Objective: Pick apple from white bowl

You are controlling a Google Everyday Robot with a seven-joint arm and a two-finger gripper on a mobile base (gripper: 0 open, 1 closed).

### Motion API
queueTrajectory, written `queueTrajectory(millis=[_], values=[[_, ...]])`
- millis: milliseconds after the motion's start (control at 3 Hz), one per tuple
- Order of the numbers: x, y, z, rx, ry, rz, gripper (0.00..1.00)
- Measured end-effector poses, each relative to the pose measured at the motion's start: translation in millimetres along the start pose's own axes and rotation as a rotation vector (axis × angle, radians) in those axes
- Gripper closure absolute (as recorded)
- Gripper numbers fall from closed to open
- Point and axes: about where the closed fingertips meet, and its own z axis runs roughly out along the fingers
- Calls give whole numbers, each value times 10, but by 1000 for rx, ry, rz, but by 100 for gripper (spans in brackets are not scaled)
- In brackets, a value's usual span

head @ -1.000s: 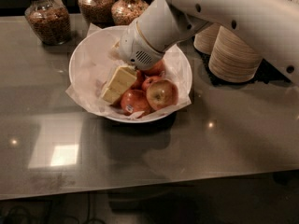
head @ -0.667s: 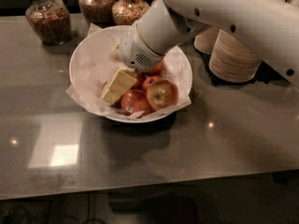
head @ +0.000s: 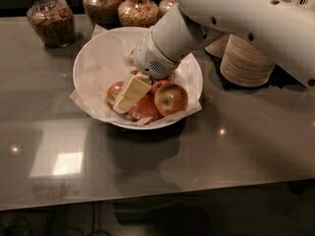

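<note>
Back of counter, 10 o'clock: a glass jar (head: 50, 21) of brown contents stands well apart from the bowl. More jars (head: 139, 9) line the rear edge toward 12 o'clock.
Counter (head: 246, 146): dark and glossy; it carries every item listed below.
White bowl (head: 86, 68): sits mid-counter, lined with crinkled white paper (head: 106, 58) that overhangs the rim at 8 o'clock and 4 o'clock.
Dark-red apple (head: 114, 91): lies at 8 o'clock inside the bowl, just beside the claw.
Claw (head: 129, 93): is lowered into the bowl near its centre, tilted, with its cream tip between the dark-red apple and the stickered apple. Whether it is open or closed cannot be told.
Stickered apple (head: 143, 111): lies at 6 o'clock in the bowl, partly under the claw.
Apple (head: 171, 98): lies at 4 o'clock in the bowl, dimpled end toward the camera, resting against the neighbouring fruit. The claw is on its 9 o'clock side, near but not seen around it.
Arm (head: 236, 14): enters from 2 o'clock and crosses above the bowl's rear rim.
Stacked paper bowls (head: 248, 60): stand at 3 o'clock of the white bowl, apart from it.
Progress: the reach into the bowl appears done. No grip on the apple is evident.
Remaining: seat the claw around the apple, close on it, and lift it clear of the rim.
</note>
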Motion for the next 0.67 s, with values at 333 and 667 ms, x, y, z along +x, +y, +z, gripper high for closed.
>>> queueTrajectory(millis=[333, 667], values=[[94, -27, 94, -14, 11, 5, 22], [138, -34, 174, -26, 9, 6, 25]])
